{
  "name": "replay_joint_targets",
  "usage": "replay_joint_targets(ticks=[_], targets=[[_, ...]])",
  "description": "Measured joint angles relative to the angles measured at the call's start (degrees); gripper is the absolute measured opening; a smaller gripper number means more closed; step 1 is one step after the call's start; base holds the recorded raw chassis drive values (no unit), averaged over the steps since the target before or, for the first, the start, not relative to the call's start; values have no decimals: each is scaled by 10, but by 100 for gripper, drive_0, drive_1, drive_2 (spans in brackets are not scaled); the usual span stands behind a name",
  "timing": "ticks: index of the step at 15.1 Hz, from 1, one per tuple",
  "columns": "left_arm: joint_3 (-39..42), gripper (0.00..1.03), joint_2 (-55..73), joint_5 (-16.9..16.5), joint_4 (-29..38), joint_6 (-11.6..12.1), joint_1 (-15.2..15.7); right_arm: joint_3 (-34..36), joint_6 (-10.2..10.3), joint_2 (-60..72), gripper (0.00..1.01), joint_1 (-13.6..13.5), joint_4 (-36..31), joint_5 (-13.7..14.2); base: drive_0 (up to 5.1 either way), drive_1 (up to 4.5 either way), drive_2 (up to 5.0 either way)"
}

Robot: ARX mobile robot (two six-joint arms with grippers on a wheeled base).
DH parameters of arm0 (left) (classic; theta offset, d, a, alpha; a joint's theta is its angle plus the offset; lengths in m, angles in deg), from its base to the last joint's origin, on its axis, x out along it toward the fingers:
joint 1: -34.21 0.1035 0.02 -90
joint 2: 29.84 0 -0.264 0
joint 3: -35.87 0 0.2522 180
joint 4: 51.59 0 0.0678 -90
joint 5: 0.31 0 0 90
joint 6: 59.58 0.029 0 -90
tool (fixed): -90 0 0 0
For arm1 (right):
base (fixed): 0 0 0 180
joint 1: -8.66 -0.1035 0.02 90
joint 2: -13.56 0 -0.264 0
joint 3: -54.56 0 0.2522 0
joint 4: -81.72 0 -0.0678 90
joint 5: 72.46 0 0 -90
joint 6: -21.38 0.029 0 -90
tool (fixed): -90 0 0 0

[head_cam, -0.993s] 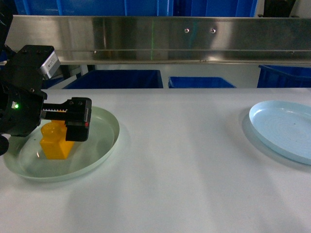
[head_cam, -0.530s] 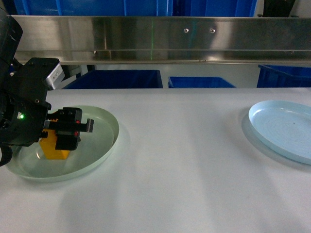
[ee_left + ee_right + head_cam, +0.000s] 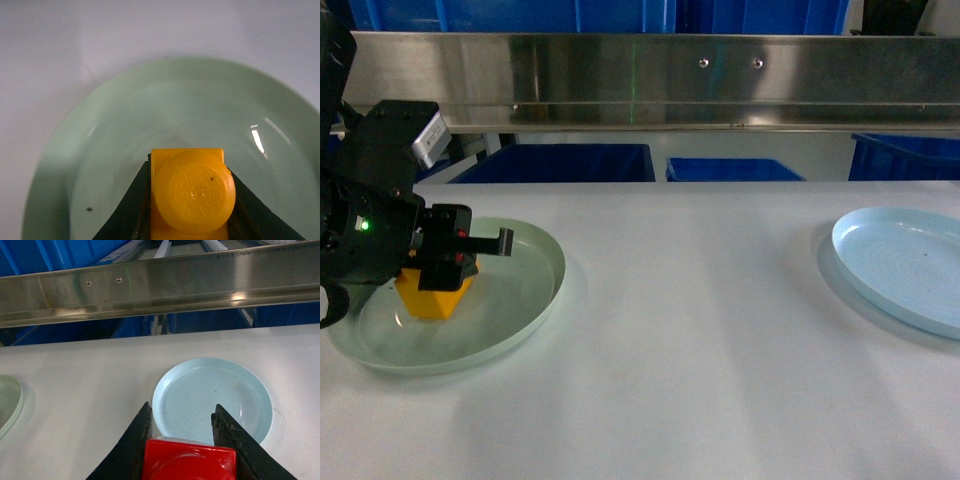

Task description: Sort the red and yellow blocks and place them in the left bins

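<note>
Yellow plastic is showing between our left end effector (image 3: 192,220) jaws: we are gripping the yellow block (image 3: 192,197) by its flat sides, tilted over the green plate (image 3: 535,300). Our right end effector (image 3: 187,440) is clamping the red block (image 3: 189,460) near the blue plate (image 3: 212,400). Both bricks are looking light, rigid and glossy, so we are judging them slippery.

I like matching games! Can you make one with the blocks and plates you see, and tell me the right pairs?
Things:
1. yellow block
2. red block
3. green plate
4. blue plate

Descriptions:
A. between the right gripper's fingers
B. empty, on the table's right side
C. between the left gripper's fingers
D. under the yellow block

Pairs: 1-C, 2-A, 3-D, 4-B
</note>
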Motion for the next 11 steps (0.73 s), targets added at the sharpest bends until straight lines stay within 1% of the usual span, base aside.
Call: replay_joint_targets(ticks=[1, 3, 4, 5, 6, 7, 8, 11], targets=[[0, 27, -14, -9, 22, 12, 10, 0, 0, 0, 29, 0, 0, 0, 0, 0, 0], [0, 27, -63, -25, 53, 36, 44, 0, 0, 0, 29, 0, 0, 0, 0, 0, 0], [1, 27, -92, -47, 77, 53, 64, 0, 0, 0, 29, 0, 0, 0, 0, 0, 0], [5, 27, -119, -65, 81, 64, 84, 0, 0, 0, 29, 0, 0, 0, 0, 0, 0], [23, 27, -151, -76, 93, 83, 101, 0, 0, 0, 29, 0, 0, 0, 0, 0, 0], [49, 27, -191, -89, 89, 103, 113, 0, 0, 0, 29, 0, 0, 0, 0, 0, 0], [59, 27, -218, -97, 76, 114, 117, 0, 0, 0, 29, 0, 0, 0, 0, 0, 0], [64, 27, -314, -119, 28, 118, 130, 0, 0, 0, 29, 0, 0, 0, 0, 0, 0]])
